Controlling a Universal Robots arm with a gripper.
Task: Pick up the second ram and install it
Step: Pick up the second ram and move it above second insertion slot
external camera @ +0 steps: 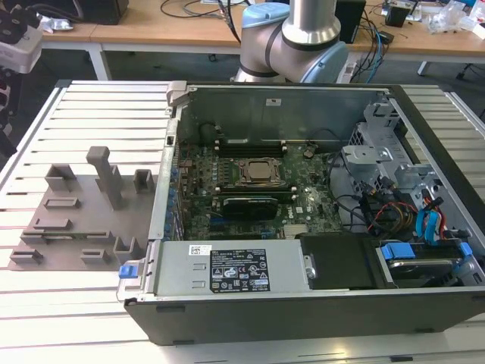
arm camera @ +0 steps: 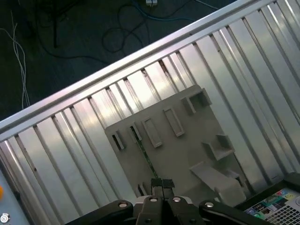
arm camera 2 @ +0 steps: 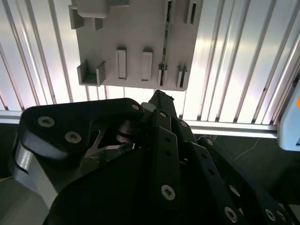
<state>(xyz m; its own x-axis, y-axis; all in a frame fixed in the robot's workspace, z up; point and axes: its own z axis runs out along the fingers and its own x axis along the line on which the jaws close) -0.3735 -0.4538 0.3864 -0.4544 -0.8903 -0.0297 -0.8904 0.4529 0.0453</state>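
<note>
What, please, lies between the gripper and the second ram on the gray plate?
Nothing: in the first wrist view the gripper hangs above the second ram, with only open air between them.

The arm [external camera: 292, 38] appears in the exterior view as a silver tube rising from a rounded grey and pale-blue joint. In the first wrist view the black gripper [arm camera: 162, 183] points away from the camera, its two slim jaws pressed side by side with a thin seam between them, and bolted black links [arm camera: 117, 208] spread out behind the jaws to either side. In the second wrist view the links fold together into a narrow wedge that ends at the joined fingertips [arm camera 2: 161, 99].
</note>
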